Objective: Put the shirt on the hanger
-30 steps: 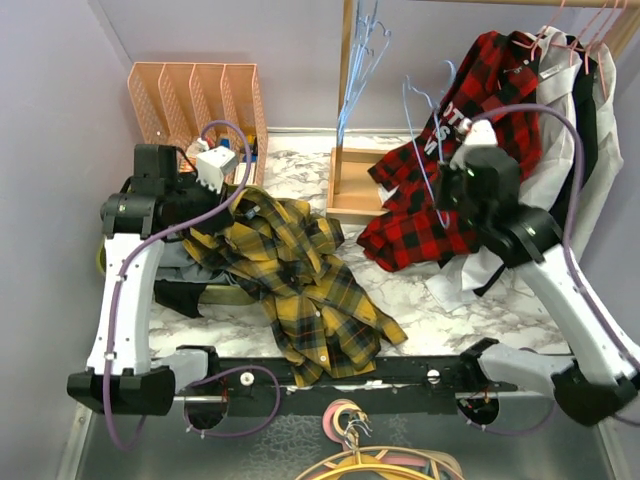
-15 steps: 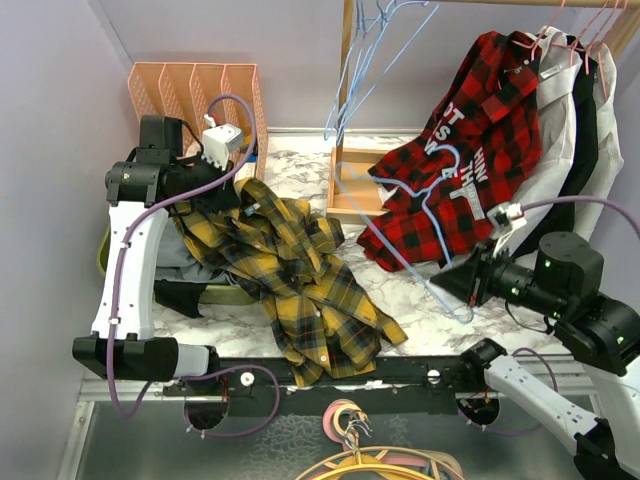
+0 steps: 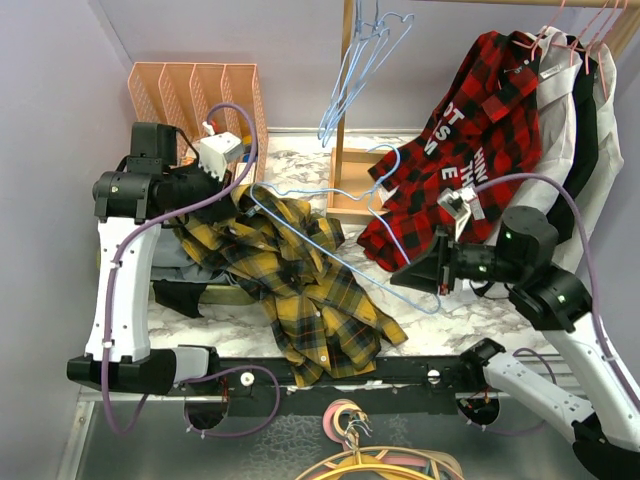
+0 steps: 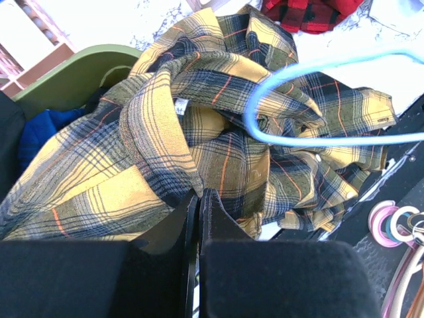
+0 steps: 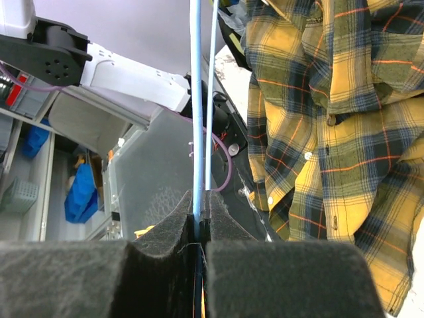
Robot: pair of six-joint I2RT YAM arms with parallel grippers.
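Item: mustard-and-green plaid shirt (image 3: pixel 300 275), heaped centre-left on the marble counter (image 3: pixel 300 165).
Your left gripper (image 4: pixel 199 195): jaws clenched on a fold near the collar, likely to raise an opening.
Your right gripper (image 5: pixel 201 199): jaws pinching the light-blue wire hanger (image 5: pixel 195 99), aimed toward 10 o'clock over the shirt for threading.

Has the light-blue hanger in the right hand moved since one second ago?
Yes. The hanger swung left, past the wooden stand, and now reaches over the yellow shirt.
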